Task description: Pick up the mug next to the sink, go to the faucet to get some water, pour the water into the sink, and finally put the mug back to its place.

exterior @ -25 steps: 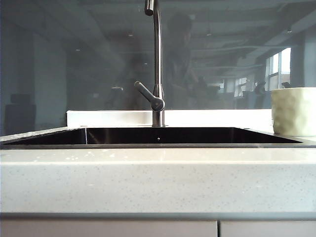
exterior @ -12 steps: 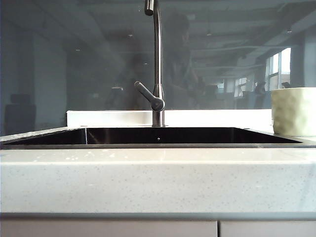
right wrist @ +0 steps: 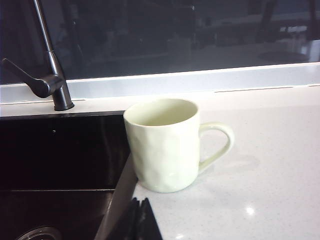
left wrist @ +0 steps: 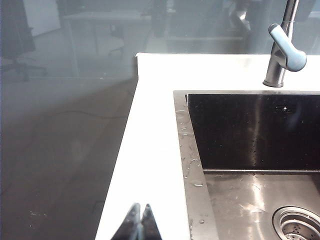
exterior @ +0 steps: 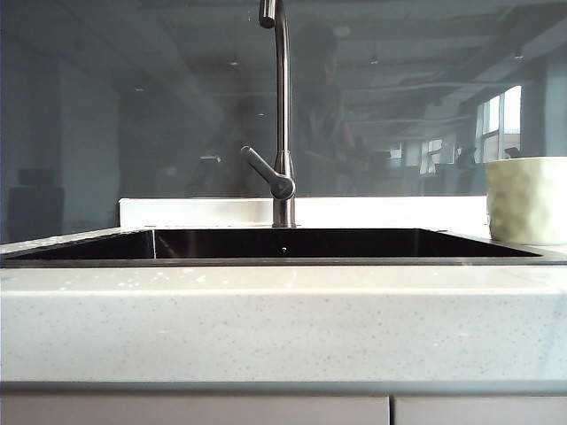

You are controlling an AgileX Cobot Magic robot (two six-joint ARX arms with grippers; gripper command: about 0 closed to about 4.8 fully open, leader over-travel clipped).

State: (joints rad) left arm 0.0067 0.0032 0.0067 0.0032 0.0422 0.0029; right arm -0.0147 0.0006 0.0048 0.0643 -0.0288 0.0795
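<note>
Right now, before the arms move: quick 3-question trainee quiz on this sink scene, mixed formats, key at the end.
1. True or false: the mug stands upright on the counter beside the sink.
2. The mug's handle points: A) toward the sink, B) away from the sink, C) straight up.
3. Fill in: both the left gripper and the right gripper are ___ and hold nothing.

Key
1. True; nothing grips it.
2. B; the faucet side is opposite.
3. Shut; fingertips meet in each wrist view.
</note>
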